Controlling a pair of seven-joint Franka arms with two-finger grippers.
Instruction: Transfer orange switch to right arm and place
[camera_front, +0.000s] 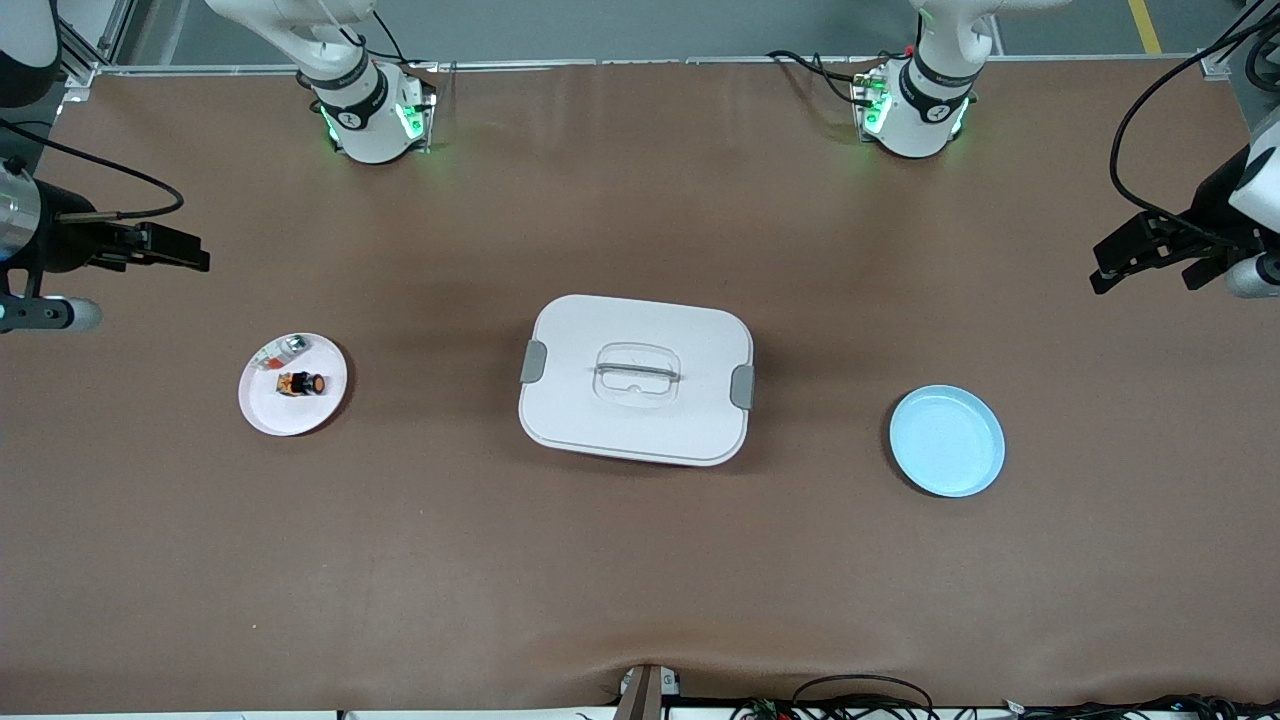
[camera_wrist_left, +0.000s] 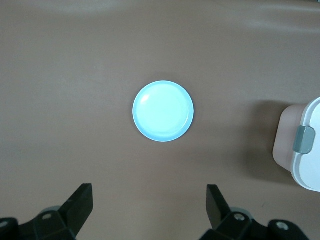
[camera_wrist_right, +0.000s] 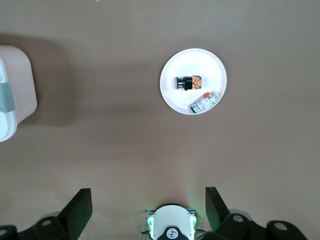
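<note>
Nothing is done yet: the orange switch (camera_front: 301, 383) lies on the white plate (camera_front: 268, 412) at the right arm's end of the counter (camera_front: 640, 580), beside the white box (camera_front: 636, 380), while the left tool (camera_wrist_left: 149, 206) and the right tool (camera_wrist_right: 148, 205) both hang open and empty above the counter.

Frame edges cut off the white lidded box (camera_wrist_left: 306, 148) in both wrist views.

Left end effector (camera_front: 1150, 255) and right end effector (camera_front: 170, 250) hover, fingers spread.

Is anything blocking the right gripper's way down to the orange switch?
Nothing visible. The orange switch lies uncovered on the white plate beside a small silver item; the open right gripper hangs nearby.
</note>
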